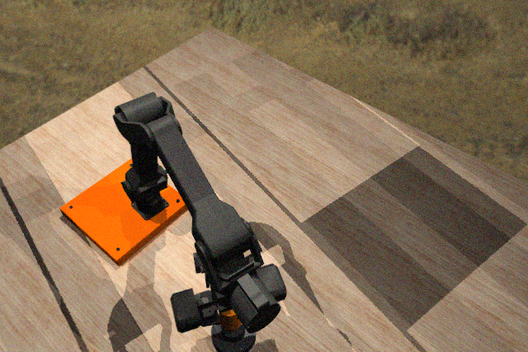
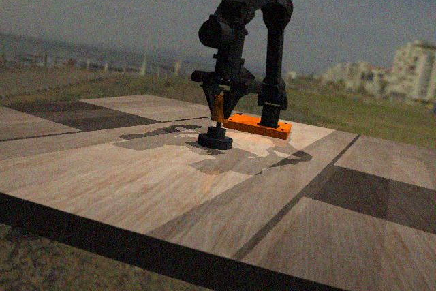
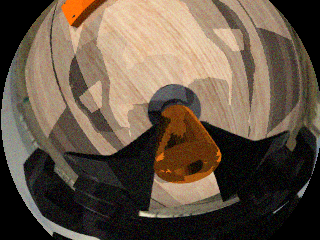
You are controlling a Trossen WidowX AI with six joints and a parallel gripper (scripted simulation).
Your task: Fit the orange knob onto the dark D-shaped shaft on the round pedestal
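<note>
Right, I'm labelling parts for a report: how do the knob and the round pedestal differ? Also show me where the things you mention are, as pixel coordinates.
The knob (image 1: 230, 319) (image 2: 219, 108) (image 3: 186, 145) is orange; the pedestal (image 1: 233, 340) (image 2: 214, 140) (image 3: 174, 93) is dark. The knob is tall and narrow, the pedestal broad and low. The knob is gripped above the table, while the pedestal stands on it. Both look roughly round.
</note>
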